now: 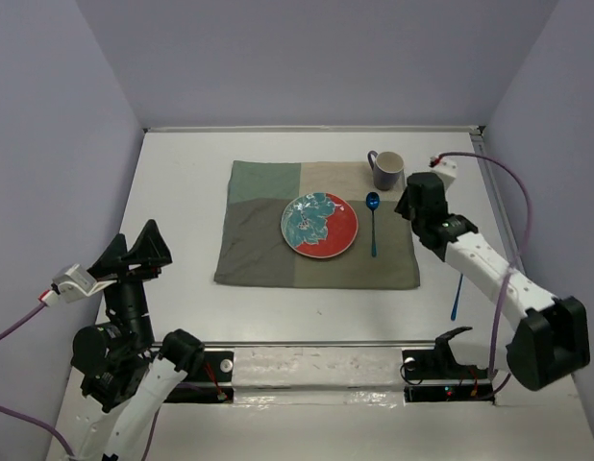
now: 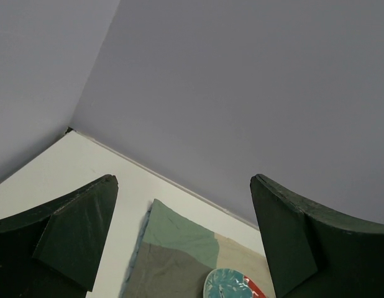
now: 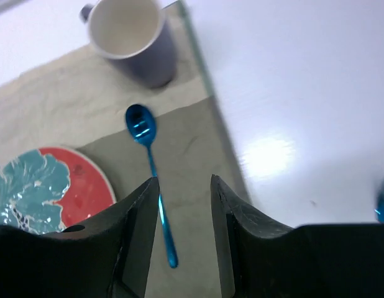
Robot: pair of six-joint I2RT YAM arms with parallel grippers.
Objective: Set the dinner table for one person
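The white dinner table [image 1: 182, 173] carries an olive four-patch placemat [image 1: 259, 245]. On the mat sit a teal-and-red plate [image 1: 319, 225], a blue spoon [image 1: 373, 223] just right of it, and a grey mug [image 1: 386, 170] at the back right corner. My right gripper [image 1: 409, 206] hovers over the mat's right edge. In the right wrist view it [image 3: 184, 180] is open and empty, and the spoon [image 3: 151, 167] lies flat below, beside its left finger. My left gripper [image 2: 184, 180] is raised at the near left, wide open and empty.
A second blue utensil [image 1: 457, 298] lies on the bare table right of the mat, partly hidden by the right arm. Lavender walls [image 1: 307, 58] close in the table on three sides. The arm bases and cables sit along the near edge.
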